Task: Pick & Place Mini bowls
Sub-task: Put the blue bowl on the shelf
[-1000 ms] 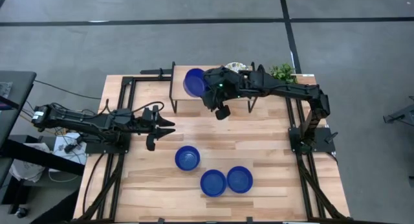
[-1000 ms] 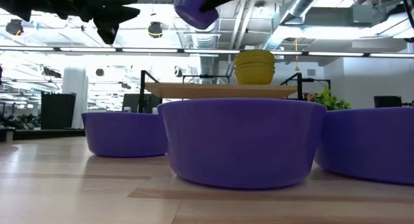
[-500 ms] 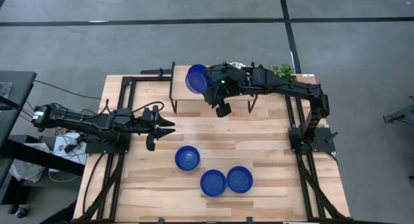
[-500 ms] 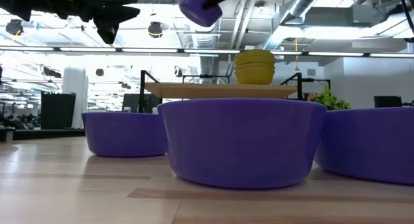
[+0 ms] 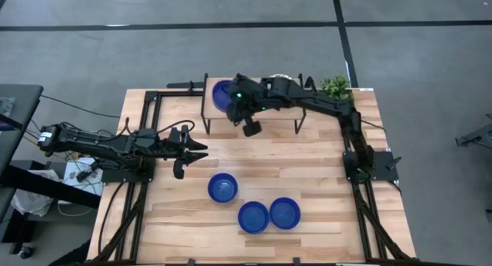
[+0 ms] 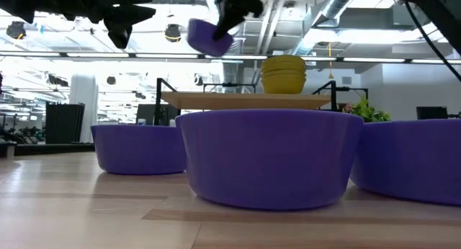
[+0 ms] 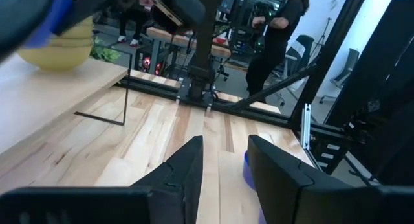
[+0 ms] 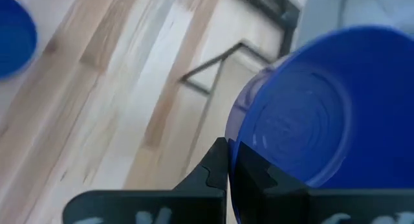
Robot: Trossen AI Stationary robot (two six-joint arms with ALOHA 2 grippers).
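My right gripper (image 5: 234,101) is over the left end of the raised wooden shelf (image 5: 277,112) at the table's far side, shut on a cobalt blue mini bowl (image 5: 222,94). The low view shows that bowl (image 6: 209,37) tilted in the air above the shelf (image 6: 245,100). Three more blue bowls (image 5: 223,187) (image 5: 253,217) (image 5: 284,213) stand on their bases on the table. A stack of yellowish bowls (image 6: 283,73) rests on the shelf. My left gripper (image 5: 203,149) hovers open over the table's left-middle and touches nothing. My right gripper pinches the blue bowl's rim (image 8: 238,123), one finger (image 8: 217,162) outside the wall and the other (image 8: 249,169) on the inner side. The bowl is lifted clear of the shelf and tilted, its inside (image 8: 310,114) facing the wrist camera.
A small green plant (image 5: 335,85) stands at the far right corner beside the shelf. Black frame rails (image 5: 146,128) run along the table's left and right sides. Bare wood lies between the shelf and the three bowls. A person (image 7: 275,30) stands in the room beyond.
My right gripper has carried the blue bowl toward the table's left along the shelf and down toward it, with the arm stretching out. The bowl has tipped back toward level. My left arm has kept still.
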